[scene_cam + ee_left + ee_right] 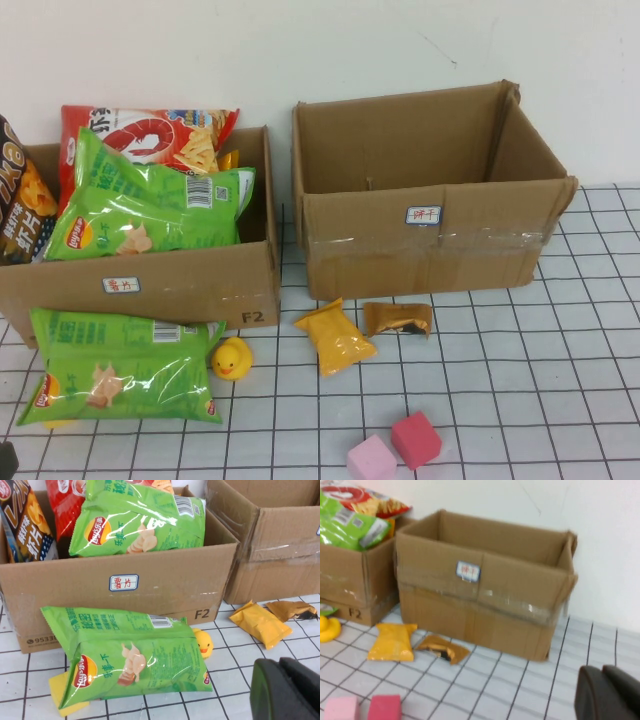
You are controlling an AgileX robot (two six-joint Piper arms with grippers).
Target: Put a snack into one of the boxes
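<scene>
Both the left gripper [287, 690] and right gripper [610, 695] sit high above the table, fingers shut and empty, so grabbing the slick green chip bag [120, 380] risks slipping.

I count two brown cardboard boxes [150, 285], four large crisp bags [125, 365], two small snack packets [335, 338], one yellow rubber duck [231, 358], two foam cubes [415, 439].

I see a plain white wall [300, 50] across the top of the frame; below it, my white table [520, 380] carries a dark grid.
</scene>
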